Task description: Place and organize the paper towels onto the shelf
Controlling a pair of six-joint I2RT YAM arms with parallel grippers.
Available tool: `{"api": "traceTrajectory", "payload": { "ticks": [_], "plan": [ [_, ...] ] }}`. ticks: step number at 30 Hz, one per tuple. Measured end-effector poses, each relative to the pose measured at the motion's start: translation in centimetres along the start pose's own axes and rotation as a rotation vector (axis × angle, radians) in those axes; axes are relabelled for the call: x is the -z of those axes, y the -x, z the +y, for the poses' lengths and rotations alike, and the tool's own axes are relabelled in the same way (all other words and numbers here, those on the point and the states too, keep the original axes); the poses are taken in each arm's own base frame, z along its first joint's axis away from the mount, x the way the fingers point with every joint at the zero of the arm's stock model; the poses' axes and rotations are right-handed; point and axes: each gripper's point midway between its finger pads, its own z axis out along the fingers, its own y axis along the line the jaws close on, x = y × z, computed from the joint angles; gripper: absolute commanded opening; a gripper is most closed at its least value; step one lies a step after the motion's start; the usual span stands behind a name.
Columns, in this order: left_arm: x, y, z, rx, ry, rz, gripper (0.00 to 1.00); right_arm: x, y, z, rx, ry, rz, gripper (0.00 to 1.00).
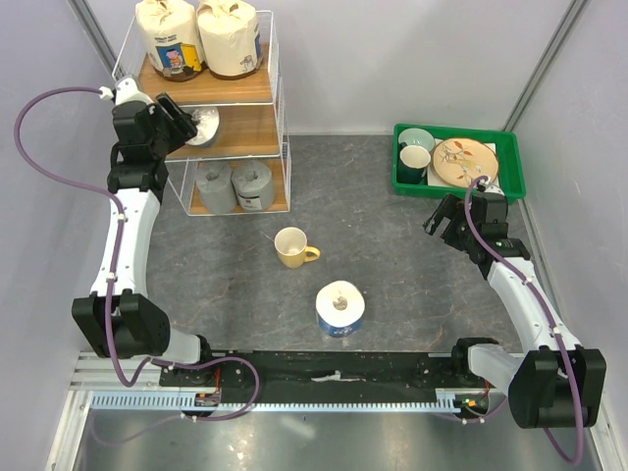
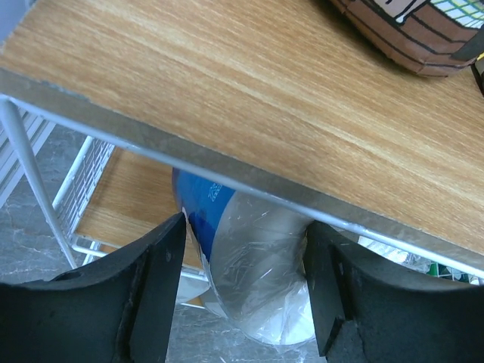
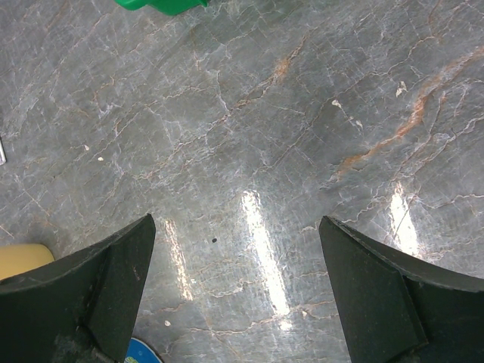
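White-and-blue roll [image 1: 340, 308] stands on end on the table [image 1: 412, 285], closest to the arm bases and well apart from the shelf [image 1: 257, 126]. Yellow mug [image 1: 294, 246] is just beyond it, upright, handle to the right.

We see the right gripper [image 3: 236, 221] hovering over bare table, jaws spread wide with nothing between them. Green tray [image 1: 407, 188] with dishes is behind it, far right.

On the shelf at far left:
- **Bottom tier:** left grey roll [image 1: 214, 186] and right grey roll [image 1: 253, 184] are upright, side by side.
- **Middle tier:** the second white-and-blue roll [image 2: 257, 280] is at the left end, under the top board. The left gripper [image 2: 246, 227] straddles it, with fingers [image 2: 162, 287] right at each flank. We cannot tell whether they press the wrap or sit just clear of it, or whether the roll rests on the board.
- **Top tier, farthest:** left cream roll [image 1: 169, 39] and right cream roll [image 1: 229, 37] are upright and touching.
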Motion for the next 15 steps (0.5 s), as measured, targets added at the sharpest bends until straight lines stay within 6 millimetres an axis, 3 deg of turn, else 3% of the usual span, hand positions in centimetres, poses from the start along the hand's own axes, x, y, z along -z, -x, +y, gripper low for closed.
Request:
{"api": "traceTrajectory", "payload": {
  "ticks": [6,10,15],
  "plan": [
    [0.1,0.2,0.4,0.003,0.009,-0.004,0.67,0.0,0.0,0.0,0.0,0.001,0.0,0.98],
    [0.2,0.4,0.8,0.012,0.018,-0.007,0.47,0.0,0.0,0.0,0.0,0.002,0.0,0.98],
    [0.1,0.4,1.2,0.024,0.025,-0.007,0.4,0.2,0.1,0.1,0.0,0.006,-0.004,0.98]
  ]
}}
